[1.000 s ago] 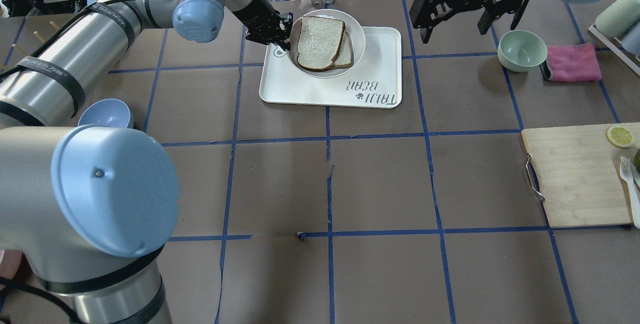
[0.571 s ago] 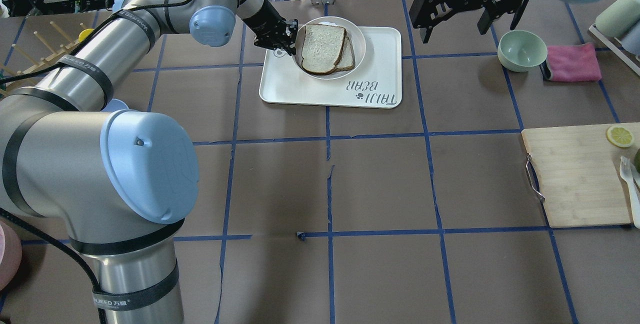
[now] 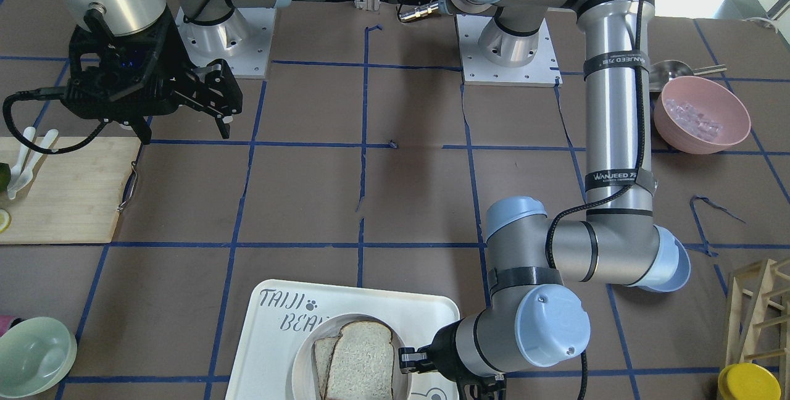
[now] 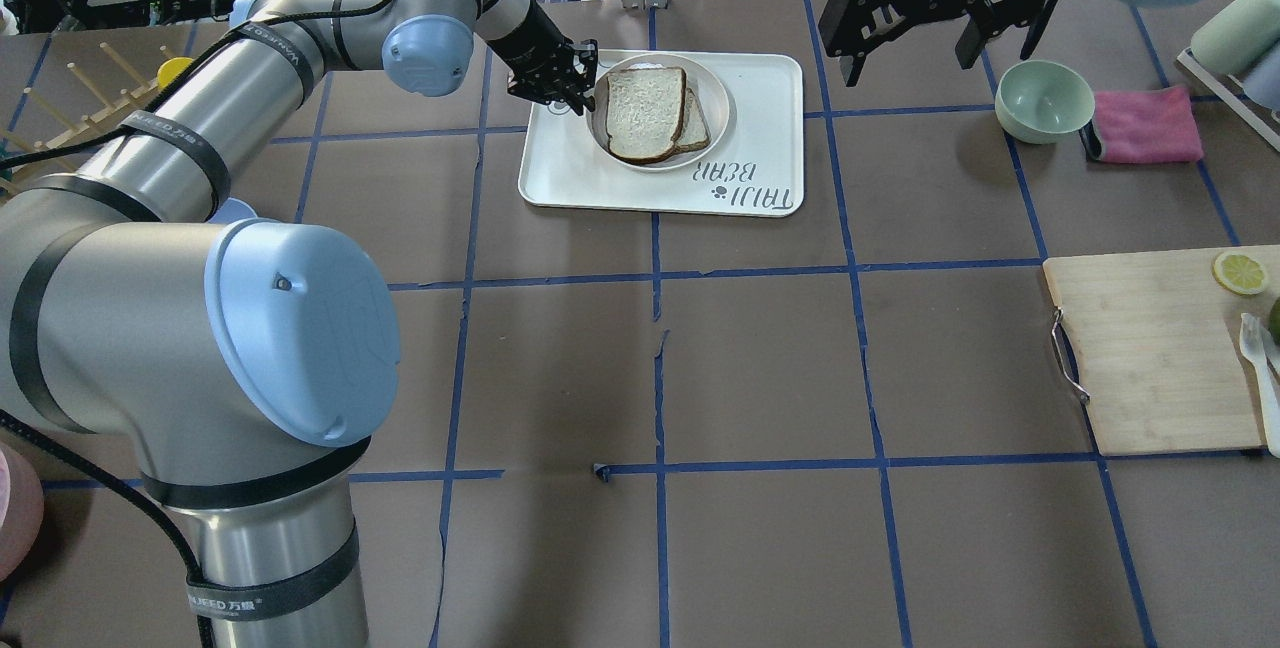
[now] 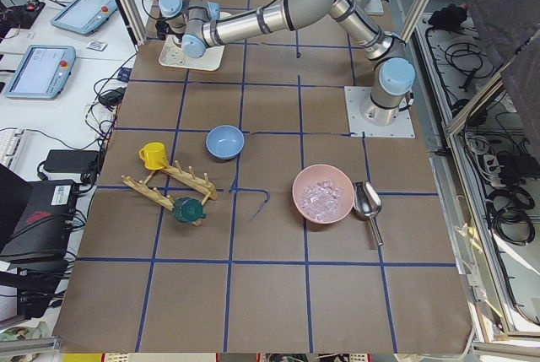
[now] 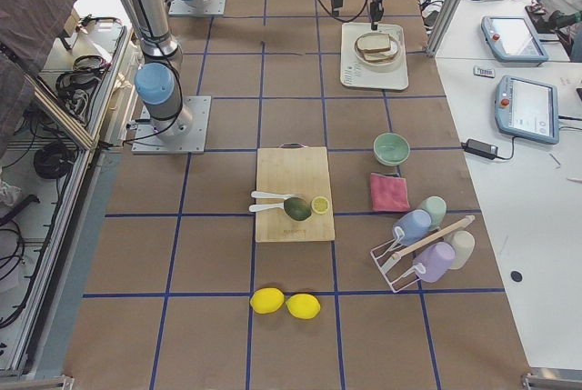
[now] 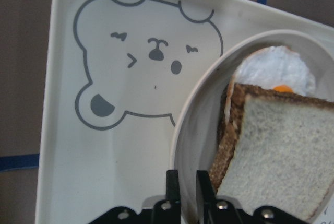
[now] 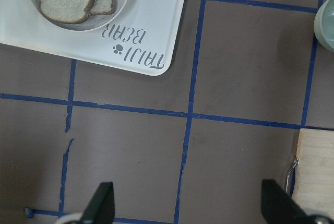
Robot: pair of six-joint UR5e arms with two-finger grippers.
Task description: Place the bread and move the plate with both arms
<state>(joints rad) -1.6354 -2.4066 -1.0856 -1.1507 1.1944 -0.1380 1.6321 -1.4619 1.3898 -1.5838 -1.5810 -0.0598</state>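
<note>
Black left fingers (image 7: 173, 188) apparently astride plate (image 7: 194, 126)

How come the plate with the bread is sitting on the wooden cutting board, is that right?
No. The plate with the bread sits on the white TAIJI BEAR tray, not the wooden cutting board. The overhead exterior view shows it.

The brown desk (image 4: 760, 368) is crossed by blue tape lines (image 4: 860, 268) into squares. Beside it stands a white bench (image 6: 546, 190) with two tablets (image 6: 532, 108) and loose cables (image 6: 482, 146).
</note>
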